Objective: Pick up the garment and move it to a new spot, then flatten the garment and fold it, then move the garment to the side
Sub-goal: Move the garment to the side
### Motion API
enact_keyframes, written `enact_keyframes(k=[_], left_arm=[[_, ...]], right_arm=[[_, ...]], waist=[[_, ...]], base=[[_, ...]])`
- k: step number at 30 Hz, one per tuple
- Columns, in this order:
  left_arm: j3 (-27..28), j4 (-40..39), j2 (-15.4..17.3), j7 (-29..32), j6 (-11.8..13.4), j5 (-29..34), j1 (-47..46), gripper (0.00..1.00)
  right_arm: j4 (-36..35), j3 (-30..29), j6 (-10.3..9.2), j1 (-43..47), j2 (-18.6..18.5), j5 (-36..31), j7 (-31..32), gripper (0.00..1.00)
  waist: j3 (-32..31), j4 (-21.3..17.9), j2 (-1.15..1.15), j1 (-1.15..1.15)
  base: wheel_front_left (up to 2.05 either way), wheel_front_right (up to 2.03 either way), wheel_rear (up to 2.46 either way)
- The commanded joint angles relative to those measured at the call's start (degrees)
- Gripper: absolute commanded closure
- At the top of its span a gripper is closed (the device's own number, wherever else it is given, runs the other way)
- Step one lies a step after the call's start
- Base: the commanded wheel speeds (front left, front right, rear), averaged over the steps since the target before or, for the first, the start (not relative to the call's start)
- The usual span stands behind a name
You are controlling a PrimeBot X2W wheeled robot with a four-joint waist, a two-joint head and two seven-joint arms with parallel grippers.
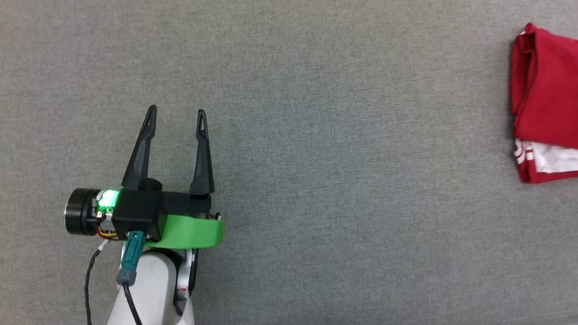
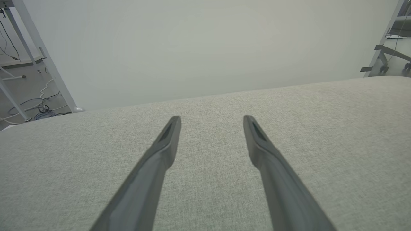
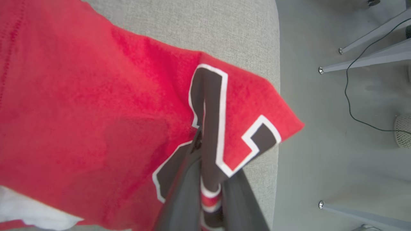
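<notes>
The garment (image 1: 546, 90) lay folded into a compact red stack at the far right of the grey cloth-covered table (image 1: 316, 180). That put the work, as I judged it, in its 3rd and last step, moving the garment to the side. The right gripper (image 3: 204, 150) was pinched shut on a fold of it, with the black white-edged print and striped trim caught between its 2 fingers. The left gripper (image 1: 177, 110) hovered well apart from the garment, jaws spread wide and holding nothing. The next move probably called for lowering the fold and letting go without dragging the layers open. It also called for care, because the right wrist view showed what the head view did not: the grip itself, and the held corner right at the table's edge with the floor (image 3: 337, 144) beyond. The left wrist view added the table's far edge and a pale wall (image 2: 205, 48) behind it.
</notes>
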Motion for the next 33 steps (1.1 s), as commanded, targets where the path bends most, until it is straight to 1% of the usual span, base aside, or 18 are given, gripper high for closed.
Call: enact_keyframes(k=[1,8,11,14,15,16,21,23,28,31,33], left_arm=[[-0.3,-0.6,0.4,-0.3,0.3,0.7,-1.2,0.00],[-1.5,-2.1,0.7,-0.3,1.1,0.9,-2.2,0.00],[-1.8,-2.2,0.8,-0.3,1.6,0.8,-2.3,0.00],[-2.1,-2.1,0.9,-0.3,2.0,0.7,-2.3,0.00],[-2.1,-2.0,0.9,-0.3,2.2,0.6,-2.2,0.00],[-2.2,-1.8,0.9,-0.3,2.3,0.5,-2.1,0.00],[-2.2,-0.8,0.9,-0.3,2.9,-0.1,-1.1,0.00],[-2.3,-0.6,0.8,-0.3,3.0,-0.3,-0.5,0.00],[-2.1,0.2,0.8,-0.3,3.2,-0.9,1.8,0.00],[-1.6,0.2,0.9,-0.3,3.5,-1.1,3.5,0.00],[-1.1,0.1,0.9,-0.3,3.6,-1.3,4.7,0.00]], right_arm=[[1.7,-0.7,-0.04,-1.7,-0.5,-0.9,-0.6,1.00],[10.7,-3.6,-0.04,-7.0,-0.8,-3.7,-2.7,1.00],[13.6,-4.0,-0.04,-8.8,-0.4,-4.9,-4.1,1.00],[16.2,-3.3,-0.04,-9.5,0.8,-5.4,-3.9,1.00],[16.8,-3.4,-0.04,-9.8,1.2,-5.5,-4.4,0.86],[17.7,-3.4,-0.04,-10.1,1.7,-6.1,-5.4,0.00],[21.2,-3.0,-0.04,-9.6,2.9,-8.1,-8.6,0.00],[22.0,-3.4,-0.04,-9.2,2.9,-8.6,-11.4,0.00],[23.7,-5.7,-0.04,-7.2,4.4,-10.1,-21.9,0.00],[23.6,-8.5,-0.04,-6.2,6.8,-9.7,-29.4,0.00],[23.0,-10.2,-0.04,-5.3,7.9,-11.0,-34.9,0.00]], waist=[[2.9,1.5,0.00,-0.01],[5.3,3.0,0.00,-0.01],[5.6,3.4,0.00,-0.01],[5.4,3.6,0.00,-0.01],[5.2,3.6,0.00,-0.01],[4.8,3.6,0.00,-0.01],[1.6,3.4,0.00,-0.01],[-0.2,3.6,0.00,-0.01],[-5.2,3.5,0.00,-0.01],[-7.6,3.3,0.00,-0.01],[-9.0,3.4,0.00,-0.01]], base=[[0.00,0.00,0.00],[0.00,0.00,0.00],[0.00,0.00,0.00],[0.00,0.00,0.00],[0.00,0.00,0.00],[0.00,0.00,0.00],[0.00,0.00,0.00],[0.00,0.00,0.00],[0.00,0.00,0.00],[0.00,0.00,0.00],[0.00,0.00,0.00]])
